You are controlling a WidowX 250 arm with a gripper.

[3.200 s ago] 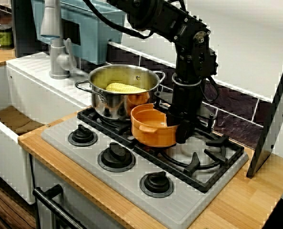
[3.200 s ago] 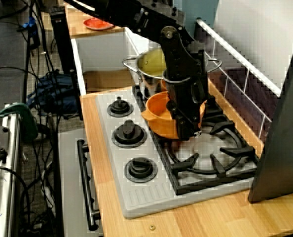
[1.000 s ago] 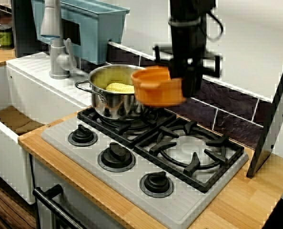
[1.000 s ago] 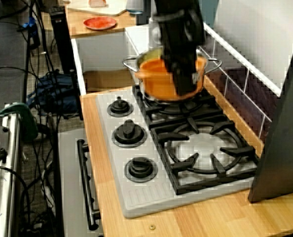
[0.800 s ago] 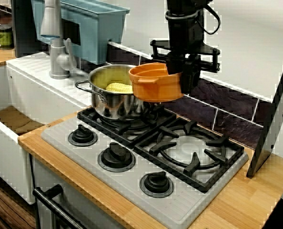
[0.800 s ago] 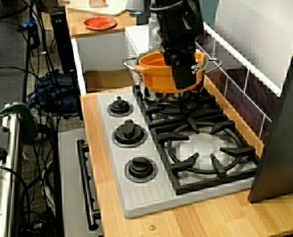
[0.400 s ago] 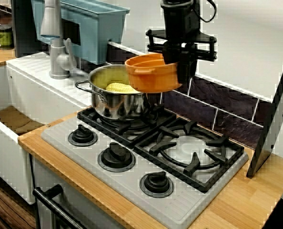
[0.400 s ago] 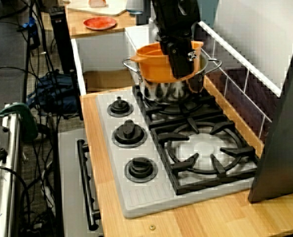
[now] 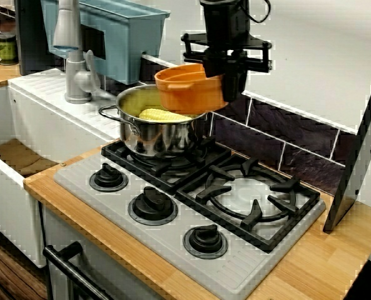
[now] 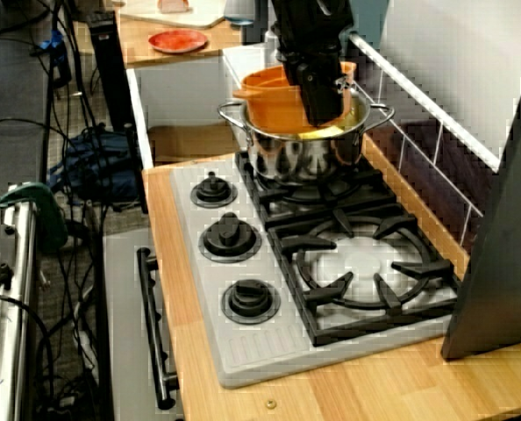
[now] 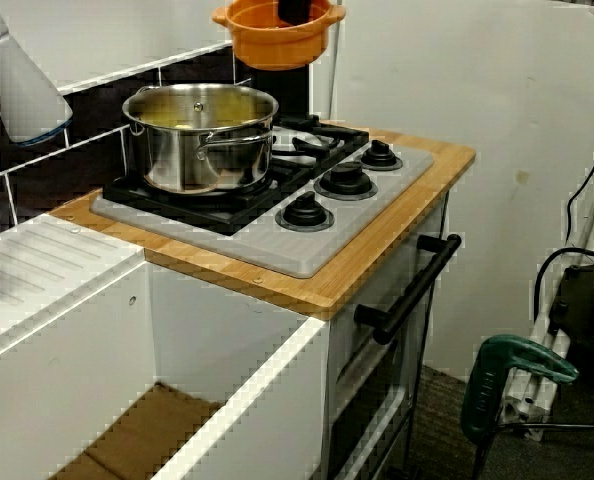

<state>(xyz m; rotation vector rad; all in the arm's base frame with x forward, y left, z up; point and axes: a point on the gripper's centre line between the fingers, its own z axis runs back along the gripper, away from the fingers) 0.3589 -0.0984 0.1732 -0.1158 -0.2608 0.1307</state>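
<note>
Orange pot (image 9: 187, 89), shown in the front view, hangs in the air with nothing beneath it touching. The gripper (image 9: 230, 80) comes down from above, its fingers clamped over the pot's right-hand wall, one inside and one outside. The pot is nearly level, tipped a little toward the sink side.

Position: the orange pot sits above the far rim of the steel pot (image 9: 153, 134) and apart from it. The view from the sink end shows a gap between the two, but the orange pot (image 11: 277, 35) is only a little above the steel pot (image 11: 201, 140). It does not hang squarely over the opening. An ear of corn (image 9: 164, 115) lies inside the steel pot, and what the orange pot holds is hidden.

Progress, as judged: the orange pot is gripped and off the hob, but not set down on or in anything.

Surroundings: the steel pot stands on the left rear burner of the hob (image 9: 79, 178), and the right-hand grate (image 9: 251, 194) is bare. Three knobs (image 9: 152, 205) line the front edge. A faucet (image 9: 72, 56) and a blue rack (image 9: 113, 31) stand behind the sink (image 9: 10, 119). A grey panel (image 9: 360, 150) leans on the worktop (image 9: 323, 265) at right.

Obstructions — the steel pot's rim and handles lie closest under the held pot, and the tiled wall (image 9: 298, 144) is just behind the arm.
</note>
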